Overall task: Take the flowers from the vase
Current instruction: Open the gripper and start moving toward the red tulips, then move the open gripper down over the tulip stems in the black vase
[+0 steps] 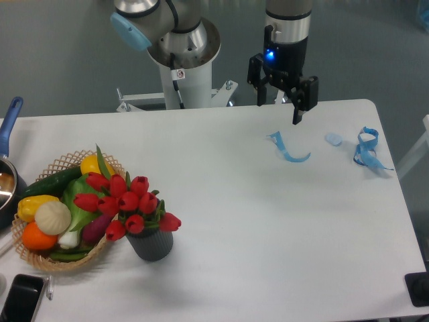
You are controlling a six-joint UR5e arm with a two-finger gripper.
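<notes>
Black two-finger gripper (pixel 278 113) spread wide, empty, above the white bench's (pixel 268 221) far edge. Well apart from red tulips (pixel 127 204) standing in the ribbed dark grey vase (pixel 152 245).

We see our arm reaching down from above, wrist vertical with a blue light lit, and the hand (pixel 277 111) hanging open, fingers spread, above the counter's far edge.

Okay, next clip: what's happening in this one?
A single robot arm hangs its open, empty pincer above the far side of the table, near some blue ribbon scraps. The red tulips sit untouched in their dark grey vase at the near left, beside a wicker basket of vegetables. Nothing is grasped yet.
</notes>
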